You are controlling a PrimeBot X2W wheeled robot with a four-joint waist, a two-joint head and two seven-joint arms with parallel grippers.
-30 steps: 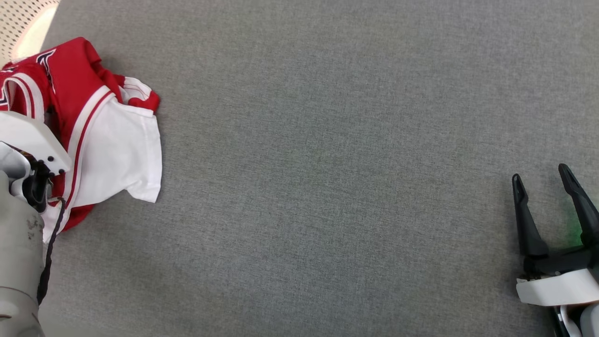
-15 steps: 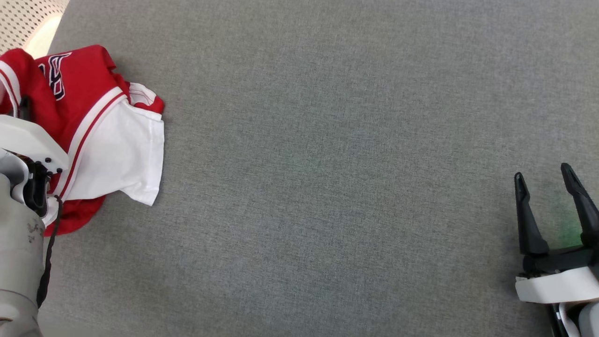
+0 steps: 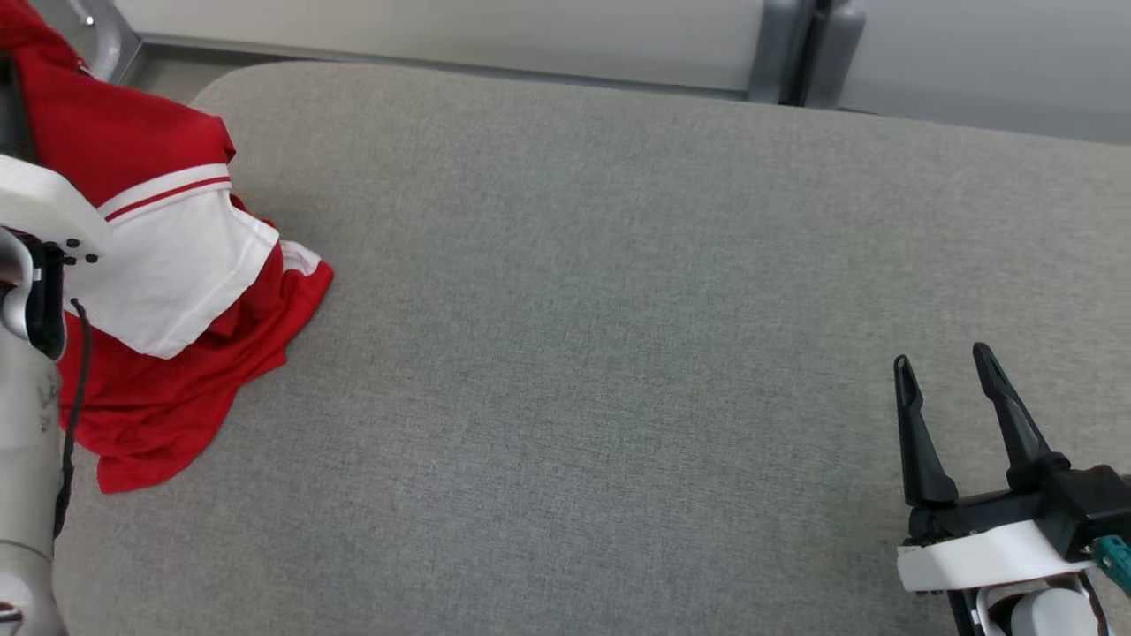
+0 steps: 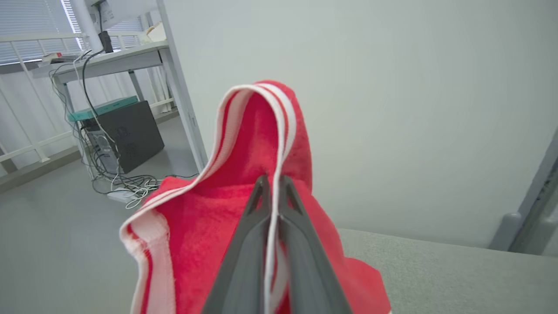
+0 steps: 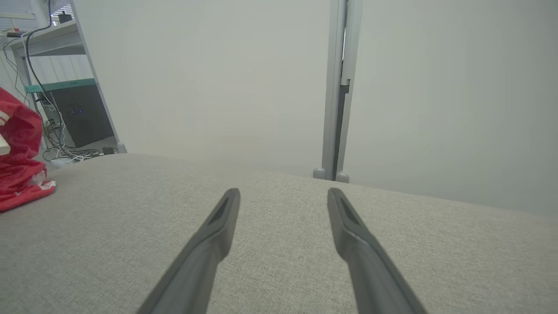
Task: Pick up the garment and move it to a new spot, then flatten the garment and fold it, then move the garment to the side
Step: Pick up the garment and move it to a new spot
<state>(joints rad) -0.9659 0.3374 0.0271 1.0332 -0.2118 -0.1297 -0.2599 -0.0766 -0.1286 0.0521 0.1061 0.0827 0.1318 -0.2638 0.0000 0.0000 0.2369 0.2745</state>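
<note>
The garment (image 3: 168, 265) is a red jersey with white sleeves and striped trim, hanging at the left end of the grey table (image 3: 601, 336), its lower part draped on the surface. In the left wrist view my left gripper (image 4: 271, 181) is shut on the garment's (image 4: 261, 144) red-and-white striped trim, which loops up above the fingertips. In the head view the left arm's white wrist housing covers part of the cloth. My right gripper (image 3: 944, 367) hovers open over the table's lower right with nothing between its fingers (image 5: 222, 218). The right wrist view catches the garment (image 5: 19, 174) at its far left.
Beyond the table's far edge runs a pale wall with a grey post (image 5: 338, 100). Off the left end stand a desk, a dark computer case (image 4: 124, 135) and loose cables on the floor. Bare grey cloth stretches between the garment and my right gripper.
My left gripper has shut on the garment and lifted it, so the cloth now hangs and trails. The head camera has tilted up, bringing the table's far edge and wall into view.
</note>
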